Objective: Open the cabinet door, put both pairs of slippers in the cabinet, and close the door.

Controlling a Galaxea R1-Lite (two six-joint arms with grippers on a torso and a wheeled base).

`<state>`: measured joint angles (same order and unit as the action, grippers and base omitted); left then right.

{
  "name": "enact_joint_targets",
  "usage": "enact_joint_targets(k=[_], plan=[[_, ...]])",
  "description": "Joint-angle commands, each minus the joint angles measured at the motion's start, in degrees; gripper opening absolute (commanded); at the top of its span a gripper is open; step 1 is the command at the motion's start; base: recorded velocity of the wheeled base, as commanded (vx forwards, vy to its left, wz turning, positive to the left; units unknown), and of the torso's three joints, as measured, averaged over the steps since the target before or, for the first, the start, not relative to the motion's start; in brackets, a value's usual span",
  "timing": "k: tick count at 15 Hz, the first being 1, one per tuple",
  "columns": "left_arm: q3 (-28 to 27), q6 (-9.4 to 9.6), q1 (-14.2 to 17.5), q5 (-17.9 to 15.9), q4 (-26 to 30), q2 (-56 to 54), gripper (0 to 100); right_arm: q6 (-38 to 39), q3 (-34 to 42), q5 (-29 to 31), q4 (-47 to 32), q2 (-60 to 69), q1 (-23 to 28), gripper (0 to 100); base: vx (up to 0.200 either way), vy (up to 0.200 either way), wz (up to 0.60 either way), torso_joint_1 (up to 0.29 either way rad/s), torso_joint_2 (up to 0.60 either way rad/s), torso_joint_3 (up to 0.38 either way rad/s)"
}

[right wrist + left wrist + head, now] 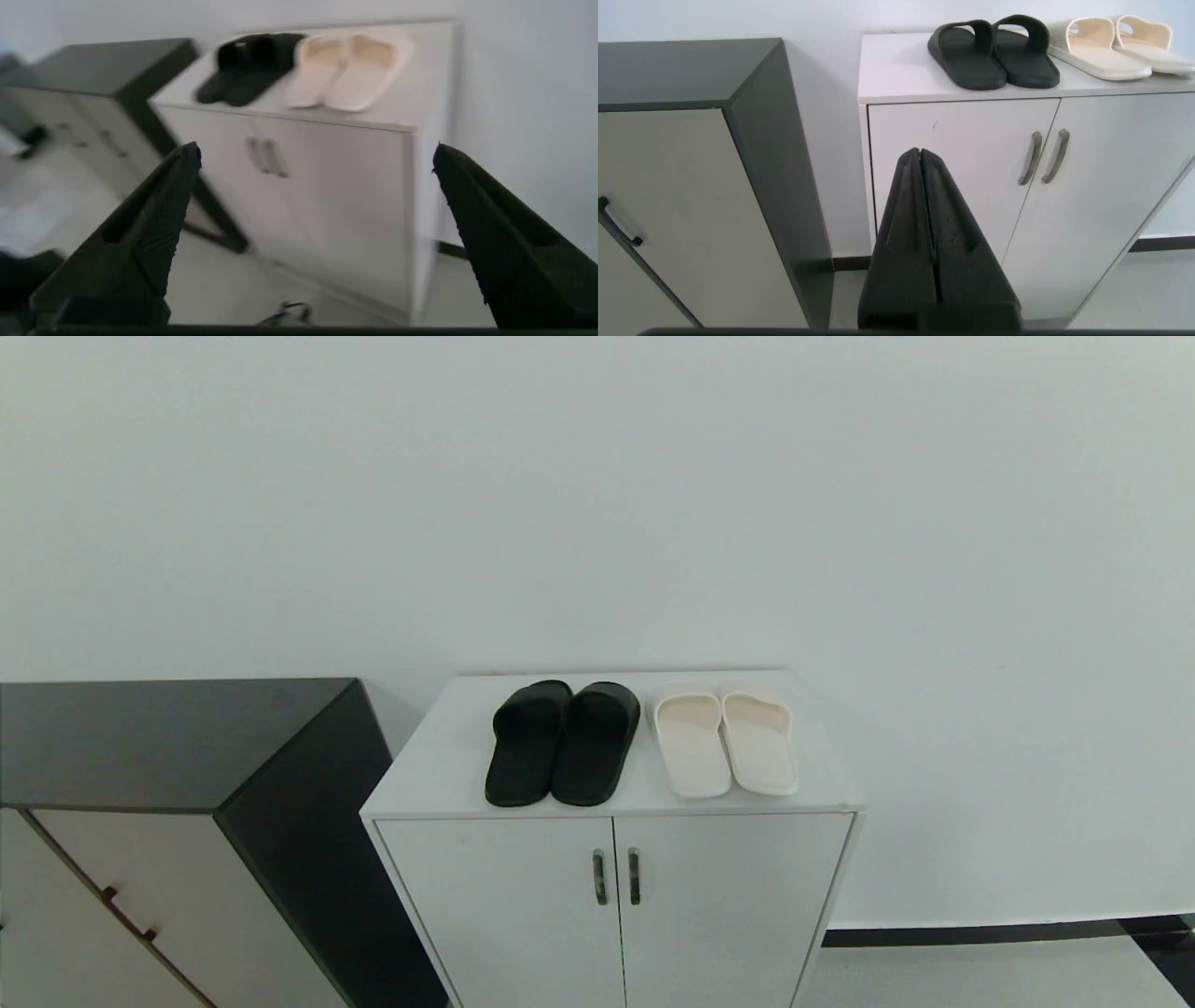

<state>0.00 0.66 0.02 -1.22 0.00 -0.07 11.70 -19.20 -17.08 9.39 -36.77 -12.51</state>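
Cabinet (439, 761): white, two doors, standing against a pale wall; both doors shut, seam down the centre
Handles (599, 876): two vertical bars, one each side of the seam, near the doors' upper edge
Black slippers (562, 744): pair on cabinet top, L half; side by side & touching, toes toward wall
Cream slippers (725, 743): pair on cabinet top, R half, just beside black pair; same orientation
Left hand (920, 154): fingers pressed together, nothing betw. them; in front of the L door, apart from it
Right hand (316, 154): fingers spread wide, holding nothing; faces cabinet front, well apart from it
Dark cabinet (168, 737): black top & side, pale front w/ dark handles; just L of white cabinet
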Motion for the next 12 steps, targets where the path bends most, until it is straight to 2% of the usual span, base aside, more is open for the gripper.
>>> enact_joint_targets(k=[1,3,7,12], plan=[[0.0,-0.04,0.1,0.0,0.0,0.1,0,6.8,-6.2,2.8,3.7,-17.0,-12.5,100,0.0,0.0,0.0,0.0,0.0,0.0],[0.0,-0.04,0.1,0.0,0.1,0.1,0,8.0,-8.3,6.5,9.5,-26.0,-17.3,100,0.0,0.0,0.0,0.0,0.0,0.0],[0.0,-0.04,0.1,0.0,0.0,0.1,0,9.6,-12.8,16.6,20.5,-44.1,-21.2,100,0.0,0.0,0.0,0.0,0.0,0.0],[0.0,-0.13,0.1,0.0,0.0,0.1,0,9.5,-26.4,26.0,21.4,-58.2,-22.3,100,0.0,0.0,0.0,0.0,0.0,0.0]])
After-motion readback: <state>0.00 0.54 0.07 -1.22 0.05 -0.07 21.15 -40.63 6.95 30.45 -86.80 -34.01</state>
